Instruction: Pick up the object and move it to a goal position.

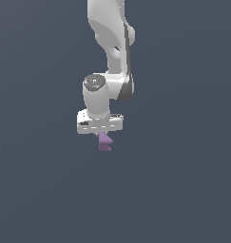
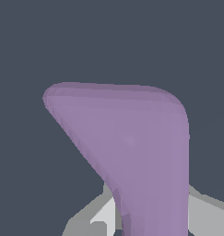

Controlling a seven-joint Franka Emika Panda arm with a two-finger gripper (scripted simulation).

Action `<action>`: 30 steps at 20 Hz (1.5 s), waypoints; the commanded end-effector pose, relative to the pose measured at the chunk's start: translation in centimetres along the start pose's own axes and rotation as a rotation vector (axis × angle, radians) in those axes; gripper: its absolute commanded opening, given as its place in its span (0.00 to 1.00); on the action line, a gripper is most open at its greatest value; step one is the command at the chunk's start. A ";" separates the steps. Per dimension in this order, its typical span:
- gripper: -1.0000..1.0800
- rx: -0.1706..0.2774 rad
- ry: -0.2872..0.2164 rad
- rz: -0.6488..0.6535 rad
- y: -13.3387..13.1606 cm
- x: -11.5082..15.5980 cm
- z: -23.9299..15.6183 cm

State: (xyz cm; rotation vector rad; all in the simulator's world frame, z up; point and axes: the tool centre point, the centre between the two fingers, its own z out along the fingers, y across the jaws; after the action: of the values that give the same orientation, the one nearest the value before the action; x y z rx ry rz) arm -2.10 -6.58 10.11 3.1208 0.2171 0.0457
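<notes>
The small matte light-purple lump with rounded lobes and a curved notch [image 1: 105,141] hangs directly beneath the white Panda gripper [image 1: 101,135], with only its lower part showing below the hand in the exterior view. In the wrist view the same lump [image 2: 132,147] fills much of the picture, its narrow end running down between pale grey finger surfaces [image 2: 104,216] on either side. The jaws appear closed narrowly onto that thin end, so the lump looks held, though the actual contact faces are hidden by the lump itself. No tabletop edge, shadow or goal marker is visible against the flat dark background, so whether the lump is lifted clear of any surface cannot be told.

The chief risk is the grip itself. The jaws seem to have hold of only the slim part, while the broad lobed mass sticks out well beyond them. That off-centre weight could make the lump pivot between the pads during a fast or jerky move, or slide out altogether. Its rounded, irregular faces give little flat area to clamp. A quick swing or sudden stop would probably be the trigger; a slow, steady carry would likely lessen it.
</notes>
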 end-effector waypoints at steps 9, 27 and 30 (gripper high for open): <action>0.00 -0.077 0.148 0.106 1.2 4.7 -5.3; 0.00 -0.250 0.467 0.339 4.0 11.4 -19.1; 0.00 -0.275 0.510 0.371 4.3 11.9 -21.1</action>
State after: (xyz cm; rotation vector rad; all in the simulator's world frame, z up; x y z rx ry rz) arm 9.36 -8.81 30.52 2.7886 -0.3167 0.7683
